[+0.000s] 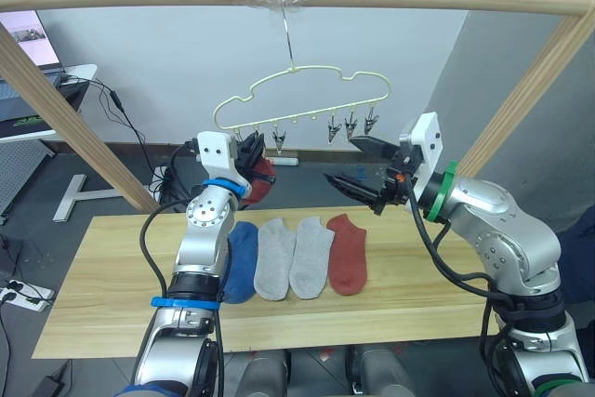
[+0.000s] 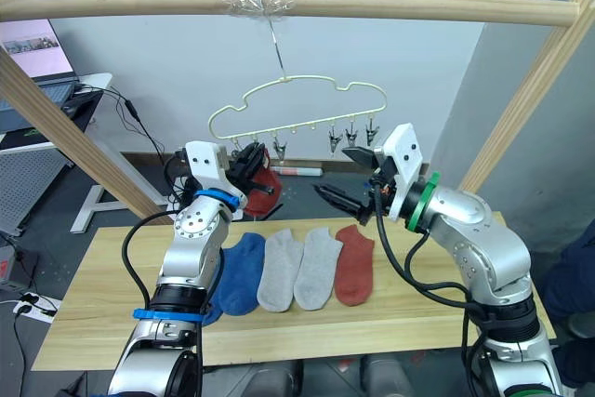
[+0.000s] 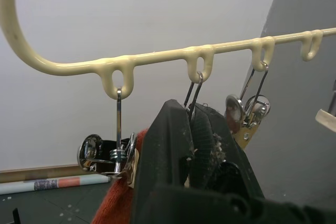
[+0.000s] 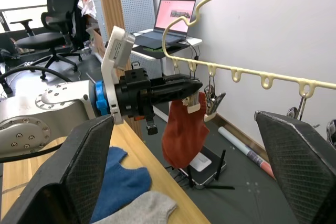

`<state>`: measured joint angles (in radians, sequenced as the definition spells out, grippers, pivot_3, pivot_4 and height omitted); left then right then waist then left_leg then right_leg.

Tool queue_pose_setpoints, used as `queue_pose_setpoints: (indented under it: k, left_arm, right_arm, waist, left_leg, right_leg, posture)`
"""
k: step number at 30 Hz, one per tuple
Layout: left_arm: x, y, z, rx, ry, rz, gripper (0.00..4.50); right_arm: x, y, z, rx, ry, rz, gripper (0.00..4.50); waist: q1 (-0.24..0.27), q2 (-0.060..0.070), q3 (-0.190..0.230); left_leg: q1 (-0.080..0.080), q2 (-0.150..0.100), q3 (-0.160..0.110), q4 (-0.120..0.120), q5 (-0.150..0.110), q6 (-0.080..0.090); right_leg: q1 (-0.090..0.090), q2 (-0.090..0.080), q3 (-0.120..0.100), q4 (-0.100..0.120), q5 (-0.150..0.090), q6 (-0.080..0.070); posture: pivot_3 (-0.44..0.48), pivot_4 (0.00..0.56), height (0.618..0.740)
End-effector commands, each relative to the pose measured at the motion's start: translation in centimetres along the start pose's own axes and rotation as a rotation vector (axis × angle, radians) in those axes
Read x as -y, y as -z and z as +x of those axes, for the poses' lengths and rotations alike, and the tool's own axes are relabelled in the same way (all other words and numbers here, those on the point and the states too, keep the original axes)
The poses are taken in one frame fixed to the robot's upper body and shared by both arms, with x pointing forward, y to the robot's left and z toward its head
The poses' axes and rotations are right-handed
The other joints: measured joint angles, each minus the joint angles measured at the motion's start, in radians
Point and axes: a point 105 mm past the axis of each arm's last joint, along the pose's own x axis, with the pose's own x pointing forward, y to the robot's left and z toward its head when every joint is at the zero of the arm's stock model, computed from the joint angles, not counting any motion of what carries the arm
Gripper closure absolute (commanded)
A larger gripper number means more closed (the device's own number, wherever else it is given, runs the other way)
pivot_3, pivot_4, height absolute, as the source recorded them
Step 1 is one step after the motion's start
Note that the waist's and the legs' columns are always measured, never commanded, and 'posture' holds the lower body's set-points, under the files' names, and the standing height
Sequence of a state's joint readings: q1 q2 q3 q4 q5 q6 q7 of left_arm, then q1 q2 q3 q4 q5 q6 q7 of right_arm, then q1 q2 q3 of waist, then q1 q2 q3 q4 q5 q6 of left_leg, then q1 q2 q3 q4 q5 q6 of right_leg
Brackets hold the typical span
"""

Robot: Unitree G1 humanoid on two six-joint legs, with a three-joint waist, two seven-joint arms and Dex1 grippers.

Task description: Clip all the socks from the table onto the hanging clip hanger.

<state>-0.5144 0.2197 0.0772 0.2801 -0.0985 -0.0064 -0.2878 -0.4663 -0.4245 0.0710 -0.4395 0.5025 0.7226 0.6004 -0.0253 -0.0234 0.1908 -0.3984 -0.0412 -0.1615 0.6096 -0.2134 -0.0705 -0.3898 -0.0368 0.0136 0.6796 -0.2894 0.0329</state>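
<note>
Right gripper jaws wide, apart from clip hanger

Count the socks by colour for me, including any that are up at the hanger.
Blue socks: 2, on the table, partly behind the left arm
Light grey socks: 2, side by side on the table
Rust red socks: 2, one on the table, one at the clip hanger by the left gripper
Total: 6

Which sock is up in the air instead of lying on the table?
The rust red sock hanging by the left pincer at the clip hanger. The other socks lie flat on the table.
</note>
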Motion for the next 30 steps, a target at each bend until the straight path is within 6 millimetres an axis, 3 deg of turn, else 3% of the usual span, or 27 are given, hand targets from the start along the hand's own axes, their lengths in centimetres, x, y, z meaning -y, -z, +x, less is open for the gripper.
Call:
queue_pose_setpoints:
  k: [1,9,14,17,24,30]
  left_arm:
    - [0.0,-1.4,-0.1,0.040,0.020,-0.009,4.49]
    - [0.7,-2.0,-0.5,0.015,0.077,-0.060,4.49]
    - [1.2,-1.7,-1.1,-0.002,0.089,-0.058,4.49]
    - [1.2,-1.6,-1.6,-0.010,0.093,-0.054,4.49]
    - [1.0,-1.3,-1.9,-0.025,0.085,-0.053,4.49]
    - [1.2,-1.7,-1.6,-0.020,0.087,-0.057,4.49]
  right_arm:
    - [0.8,3.3,0.1,-0.126,0.100,0.008,0.00]
    - [0.7,13.7,2.4,-0.351,0.111,-0.008,0.00]
    - [2.1,18.2,2.1,-0.523,0.103,-0.098,0.00]
    - [2.2,19.6,1.5,-0.582,0.066,-0.097,0.00]
    - [1.2,20.7,1.6,-0.603,-0.009,-0.065,0.00]
    - [1.0,22.7,0.4,-0.680,0.008,-0.037,0.00]
  waist:
    - [0.001,0.000,0.000]
    - [-0.001,0.000,0.000]
    - [0.006,0.000,0.000]
    - [0.011,0.000,0.000]
    - [0.017,0.000,0.000]
    - [0.024,0.000,0.000]
  left_leg:
    - [0.000,0.000,0.000,0.000,0.000,0.000]
    - [0.001,0.000,0.001,0.000,0.000,0.000]
    - [0.001,0.000,0.001,0.000,0.000,0.000]
    - [0.001,0.000,0.001,0.000,0.000,-0.001]
    - [0.001,0.000,0.001,0.000,0.000,-0.001]
    - [0.001,0.000,0.001,0.000,0.000,-0.001]
  right_leg:
    - [0.000,0.000,0.000,0.000,0.000,0.000]
    - [0.000,0.001,0.000,0.000,0.000,0.000]
    - [0.000,0.001,0.001,0.000,0.001,-0.001]
    - [0.000,0.001,0.001,0.000,0.001,-0.003]
    - [0.000,0.001,0.001,0.000,0.002,-0.004]
    - [0.000,0.001,0.001,0.000,0.002,-0.004]
  posture:
    - [0.059,0.185,0.740]
    - [0.082,0.179,0.740]
    - [0.103,0.181,0.740]
    - [0.109,0.181,0.740]
    - [0.119,0.185,0.740]
    - [0.119,0.186,0.740]
